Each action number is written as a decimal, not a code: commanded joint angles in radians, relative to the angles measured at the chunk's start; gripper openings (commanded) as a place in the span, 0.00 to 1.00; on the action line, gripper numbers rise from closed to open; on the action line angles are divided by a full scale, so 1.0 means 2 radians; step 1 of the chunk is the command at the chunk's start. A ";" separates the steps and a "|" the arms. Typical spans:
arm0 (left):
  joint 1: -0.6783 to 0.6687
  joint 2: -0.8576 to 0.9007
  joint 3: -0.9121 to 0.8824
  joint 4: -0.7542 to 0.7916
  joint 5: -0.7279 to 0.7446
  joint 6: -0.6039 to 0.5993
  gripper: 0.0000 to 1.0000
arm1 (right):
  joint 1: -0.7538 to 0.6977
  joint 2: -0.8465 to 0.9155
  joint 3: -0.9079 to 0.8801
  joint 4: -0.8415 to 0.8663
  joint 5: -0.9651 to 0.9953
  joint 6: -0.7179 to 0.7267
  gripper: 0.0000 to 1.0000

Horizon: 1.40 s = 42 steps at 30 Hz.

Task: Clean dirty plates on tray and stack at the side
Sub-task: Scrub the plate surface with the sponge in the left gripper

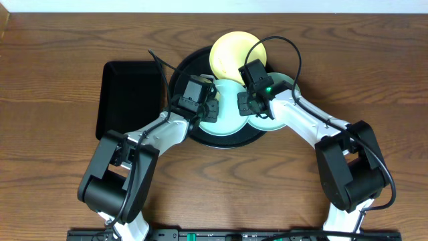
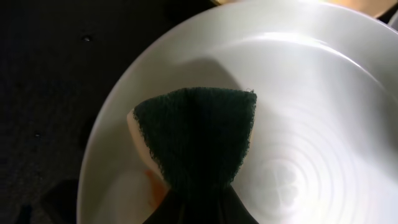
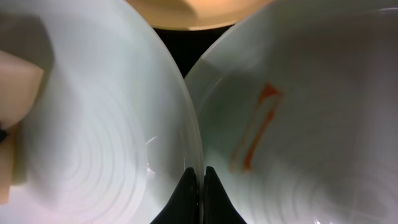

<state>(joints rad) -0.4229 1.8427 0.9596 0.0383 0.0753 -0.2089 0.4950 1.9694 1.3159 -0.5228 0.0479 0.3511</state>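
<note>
Sponge (image 2: pixel 193 134): pinched in my left gripper (image 1: pixel 212 110), pressed on the middle plate (image 2: pixel 311 124)
Right gripper (image 3: pixel 200 186): jaws pressed together at that plate's rim, bottom centre
Smeared plate (image 3: pixel 311 74): right of those jaws, on the tray (image 1: pixel 179 77)

A: Left of the tray (image 1: pixel 231 143): white links on the left arm (image 1: pixel 160 130), bulky black joint housings.
B: Same on the right arm (image 1: pixel 307 120), right of the tray. Small green light (image 1: pixel 267 87) on a black wrist block.
A: Black cable (image 1: pixel 297 63) over the tray's far side. Black, tapering fingers (image 3: pixel 186 196).
</note>
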 commanded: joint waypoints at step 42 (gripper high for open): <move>0.024 0.025 -0.006 0.163 -0.100 0.073 0.08 | -0.002 0.009 0.002 -0.006 -0.004 -0.021 0.01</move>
<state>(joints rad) -0.3962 1.8908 0.9558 0.3332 -0.0929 -0.1173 0.4950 1.9694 1.3159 -0.5251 0.0402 0.3412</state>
